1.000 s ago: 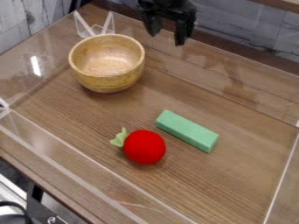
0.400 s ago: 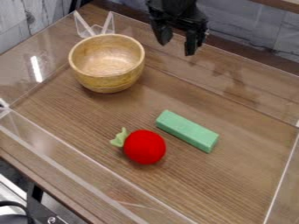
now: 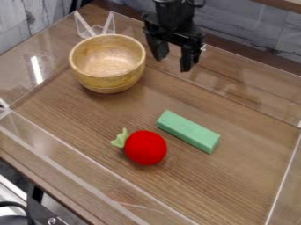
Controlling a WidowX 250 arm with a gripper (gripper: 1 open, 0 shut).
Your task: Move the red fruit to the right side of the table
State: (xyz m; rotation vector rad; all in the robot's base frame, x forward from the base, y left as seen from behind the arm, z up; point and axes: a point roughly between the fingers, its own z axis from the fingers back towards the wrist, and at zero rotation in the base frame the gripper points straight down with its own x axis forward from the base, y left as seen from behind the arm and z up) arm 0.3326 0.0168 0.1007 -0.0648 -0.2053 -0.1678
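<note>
The red fruit (image 3: 146, 147) is a small round bright red toy with a light green leafy stem on its left. It lies on the brown wood-grain table (image 3: 83, 114) near the front, left of centre. My black gripper (image 3: 171, 56) hangs well behind it, above the back of the table, pointing down. Its fingers stand apart, open, with nothing between them.
A wooden bowl (image 3: 108, 62) stands at the back left, just left of the gripper. A green rectangular block (image 3: 188, 131) lies right beside the fruit on its right. Low clear acrylic walls (image 3: 282, 180) border the table.
The gripper has come down and toward the front of the table, from the top edge of the view to beside the bowl. Its fingers stayed open. Fruit, block and bowl have not moved.
</note>
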